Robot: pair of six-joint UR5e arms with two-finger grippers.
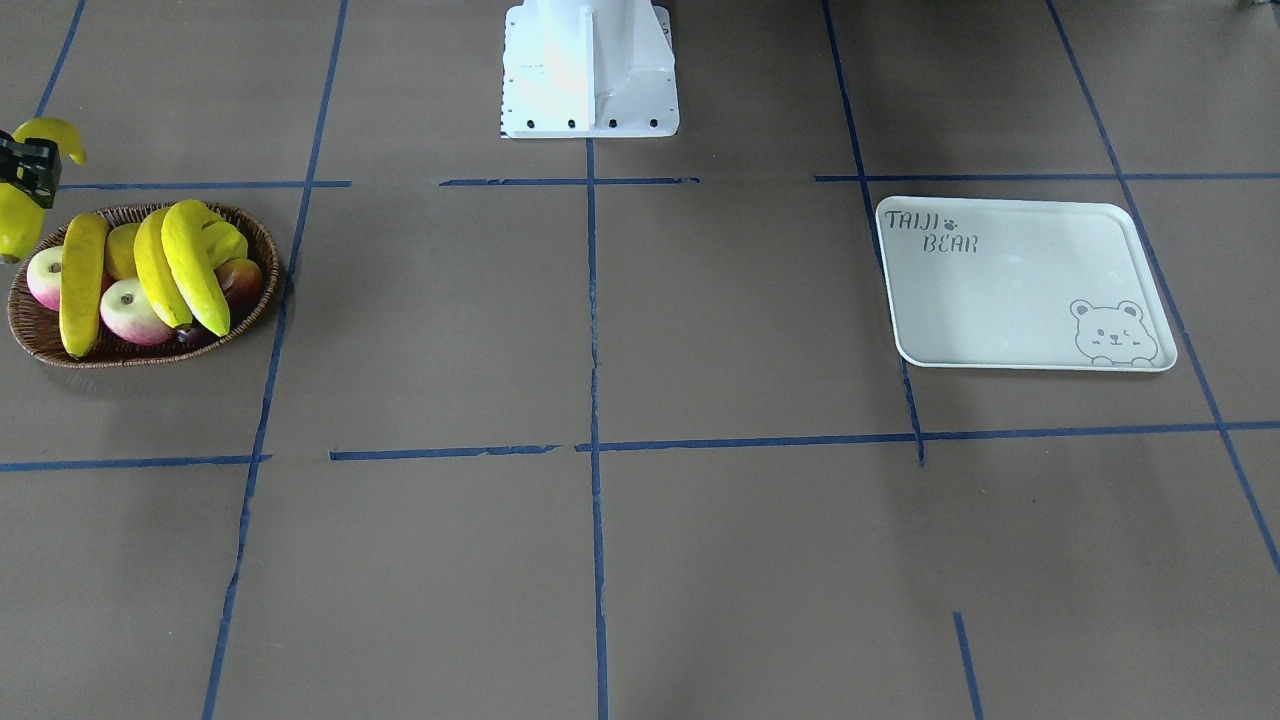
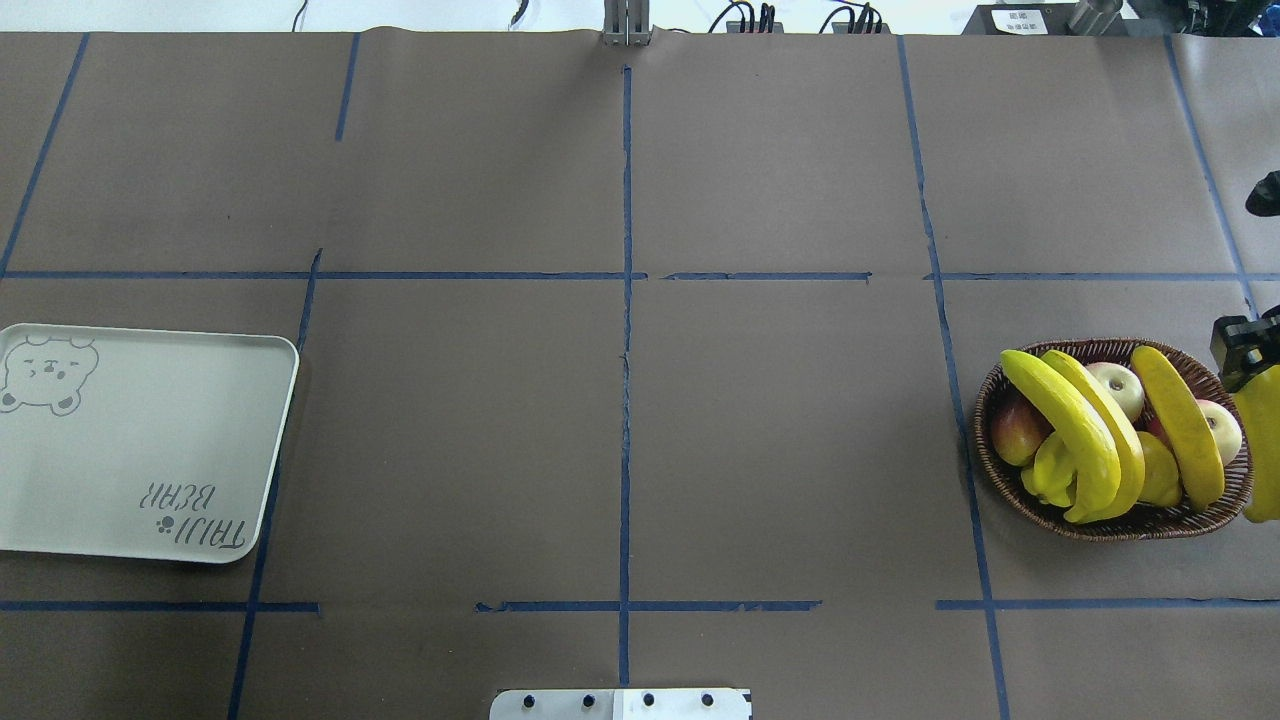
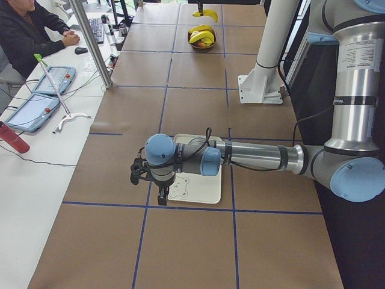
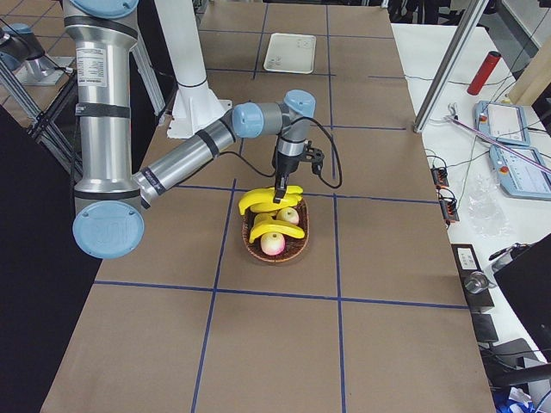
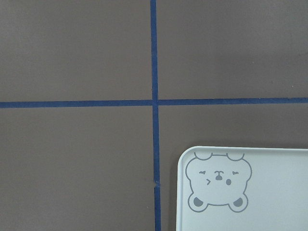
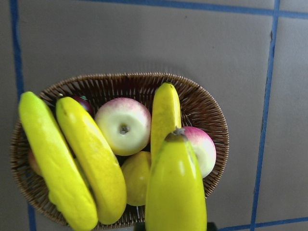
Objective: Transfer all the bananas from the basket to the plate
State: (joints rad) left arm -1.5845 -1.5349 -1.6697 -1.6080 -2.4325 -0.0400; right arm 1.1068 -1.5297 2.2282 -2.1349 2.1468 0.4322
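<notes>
Three bananas lay in the basket, which sat near the table's right end. Two of them leaned side by side and the third lay apart, all resting on other fruit: pink-and-pale apples, a ridged yellow-green starfruit and a small round yellow fruit. The fourth banana hung lifted clear of the heap, above the basket's rim on the side toward the table's right end. Its length ran roughly level.

The right gripper was pinched on this fourth banana about midway along, so a yellow end showed on either side of the black fingers.

The plate lay well apart from the basket, near the table's left end, with its "TAIJI BEAR" lettering in one corner and the bear face in the opposite one. The left gripper hung over the plate's bear corner, on the side of the table's far edge from the robot. Whether its fingers were spread or pressed together could not be told.

Blue tape lines crossed the brown table cover in a grid. The white robot base stood at the middle of the robot's edge.
</notes>
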